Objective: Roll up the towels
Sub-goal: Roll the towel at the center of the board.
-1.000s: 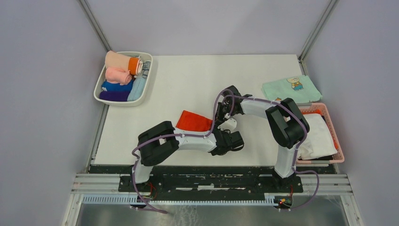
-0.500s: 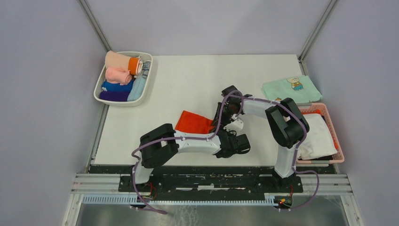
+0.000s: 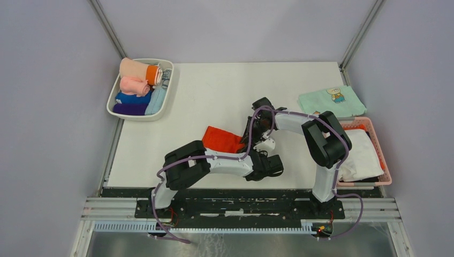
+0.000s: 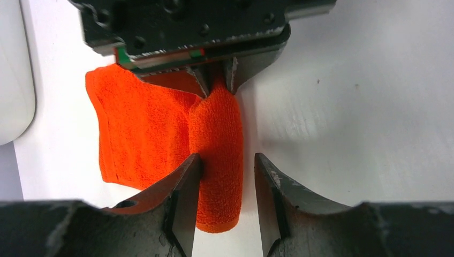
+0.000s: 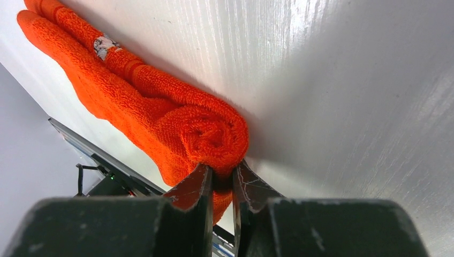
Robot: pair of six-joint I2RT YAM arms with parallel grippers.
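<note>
One red-orange towel (image 3: 220,139) lies mid-table, its right part wound into a roll (image 4: 217,134) and its left part flat (image 4: 139,128). My right gripper (image 5: 222,167) is shut on the far end of the roll, whose spiral shows just above its fingertips; it also shows at the top of the left wrist view (image 4: 214,80). My left gripper (image 4: 227,160) straddles the near end of the roll. Its left finger (image 4: 187,176) touches the cloth and its right finger (image 4: 267,182) stands apart, so it is open. The pale pink towel is in the white bin.
A white bin (image 3: 113,100) at the back left holds several rolled cloths. A pink basket (image 3: 381,155) at the right edge holds a white cloth (image 3: 361,155). A mint-green cloth (image 3: 332,100) lies behind it.
My left arm has slid a little to the right and nearer, bringing its gripper around the roll's near end. The right gripper stays shut on the roll.
</note>
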